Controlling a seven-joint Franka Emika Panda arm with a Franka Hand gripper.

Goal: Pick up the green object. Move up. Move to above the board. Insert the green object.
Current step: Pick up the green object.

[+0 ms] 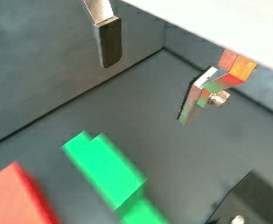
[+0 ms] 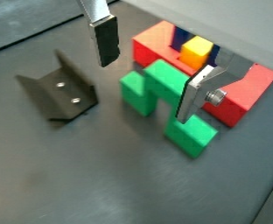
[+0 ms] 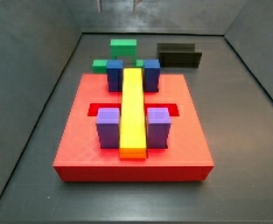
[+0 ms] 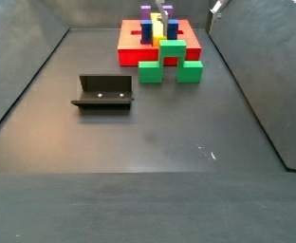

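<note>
The green object (image 2: 154, 94) stands on the dark floor a little way from the near side of the red board (image 2: 154, 44). It also shows in a wrist view (image 1: 104, 166) and in both side views (image 3: 123, 51) (image 4: 171, 63). The board (image 3: 80, 131) carries a long yellow bar (image 3: 130, 105), purple blocks and dark blue blocks. My gripper (image 2: 150, 68) is open and empty, hovering above the green object. One finger (image 2: 104, 42) is off to one side of the piece and the other finger (image 2: 195, 98) is over its far part. The gripper does not show clearly in the side views.
The fixture (image 2: 59, 87) stands on the floor beside the green object, a short way from the board; it also shows in both side views (image 4: 102, 92) (image 3: 178, 55). Grey walls (image 3: 45, 70) enclose the floor.
</note>
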